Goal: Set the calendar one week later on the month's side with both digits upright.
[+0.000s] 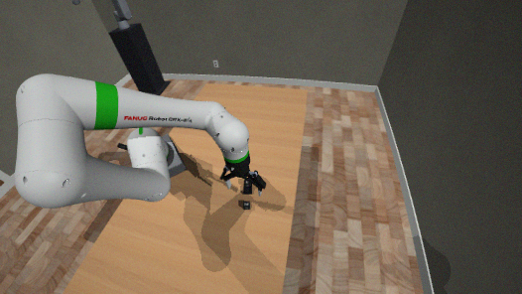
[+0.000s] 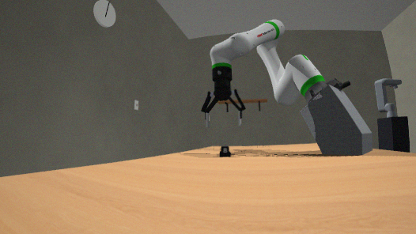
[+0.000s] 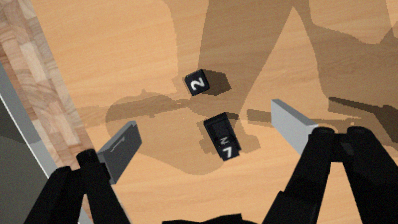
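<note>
The calendar's tray (image 1: 248, 188) (image 3: 216, 124) is sitting on the table (image 1: 164, 248) (image 2: 198, 190) (image 3: 165, 200), with one loose cube (image 1: 246, 205) (image 2: 225, 150) (image 3: 196, 82) just beside it, not touching. The gripper (image 1: 244, 188) (image 2: 223, 121) (image 3: 203, 122) is above, fingers spread wide, nothing between them.

I'd guess the step now is lining up for the next grab. Square the pads to two opposite faces before dropping, come straight down, pinch gently, and don't nudge the tray (it looks light enough to skid). Any turning is best done well clear of it, I reckon.

Looks-wise, it's all black with pale markings: a 2 on the loose cube's top, turned in the wrist view, and a 7 at the tray's end. The smaller mark beside that 7 I can't read for sure.
</note>
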Motion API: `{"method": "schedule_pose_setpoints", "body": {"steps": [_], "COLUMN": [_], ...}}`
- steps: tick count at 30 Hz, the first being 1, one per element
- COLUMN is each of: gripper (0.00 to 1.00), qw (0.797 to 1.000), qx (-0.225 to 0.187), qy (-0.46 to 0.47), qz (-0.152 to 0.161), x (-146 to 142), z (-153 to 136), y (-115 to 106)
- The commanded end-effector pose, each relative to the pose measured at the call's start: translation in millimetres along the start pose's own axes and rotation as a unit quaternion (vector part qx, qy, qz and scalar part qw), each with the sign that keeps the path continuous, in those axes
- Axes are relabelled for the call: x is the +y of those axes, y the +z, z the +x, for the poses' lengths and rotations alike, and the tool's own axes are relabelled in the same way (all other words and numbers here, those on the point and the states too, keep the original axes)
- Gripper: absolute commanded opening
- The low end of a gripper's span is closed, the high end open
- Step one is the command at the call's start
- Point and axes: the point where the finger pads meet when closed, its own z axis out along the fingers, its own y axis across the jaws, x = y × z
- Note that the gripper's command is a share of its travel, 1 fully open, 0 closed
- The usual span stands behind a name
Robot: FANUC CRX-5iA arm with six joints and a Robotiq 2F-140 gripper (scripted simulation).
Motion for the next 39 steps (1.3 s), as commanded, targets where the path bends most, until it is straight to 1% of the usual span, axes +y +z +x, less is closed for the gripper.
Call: {"method": "schedule_pose_setpoints", "body": {"steps": [1,2,6,10,12,13,14,18,21,23,24,25,27,29,30,31,33,34,35,36,38,39], "gripper": [1.00,1.00,1.00,1.00,1.00,1.00,1.00,1.00,1.00,1.00,1.00,1.00,1.00,1.00,1.00,1.00,1.00,1.00,1.00,1.00,1.00,1.00], "qw": [0.997,0.995,0.988,0.977,0.977,0.973,0.964,0.950,0.936,0.923,0.921,0.912,0.900,0.900,0.890,0.875,0.862,0.860,0.848,0.847,0.825,0.824], "qx": [0.007,0.007,0.006,0.006,0.006,0.006,0.006,0.006,0.005,0.005,0.005,0.005,0.005,0.005,0.005,0.005,0.005,0.004,0.004,0.004,0.004,0.004], "qy": [0.075,0.101,0.152,0.214,0.214,0.233,0.267,0.313,0.352,0.385,0.389,0.411,0.437,0.437,0.455,0.484,0.506,0.510,0.531,0.532,0.566,0.567], "qz": [0.005,0.005,0.005,0.005,0.005,0.005,0.005,0.006,0.006,0.006,0.006,0.007,0.007,0.007,0.007,0.008,0.008,0.008,0.009,0.009,0.009,0.010], "x": [2.1,3.1,4.9,7.4,7.4,8.2,9.7,11.8,13.7,15.4,15.6,16.8,18.2,18.2,19.3,21.0,22.4,22.6,23.9,24.0,26.3,26.4], "z": [-11.3,-15.4,-23.3,-33.1,-33.1,-35.9,-41.3,-48.5,-54.6,-59.7,-60.4,-63.9,-68.0,-68.0,-70.9,-75.6,-79.3,-79.8,-83.2,-83.5,-89.1,-89.3], "y": [0.5,0.6,0.9,1.2,1.2,1.3,1.4,1.5,1.5,1.6,1.6,1.6,1.6,1.6,1.6,1.5,1.5,1.5,1.4,1.4,1.3,1.3]}}
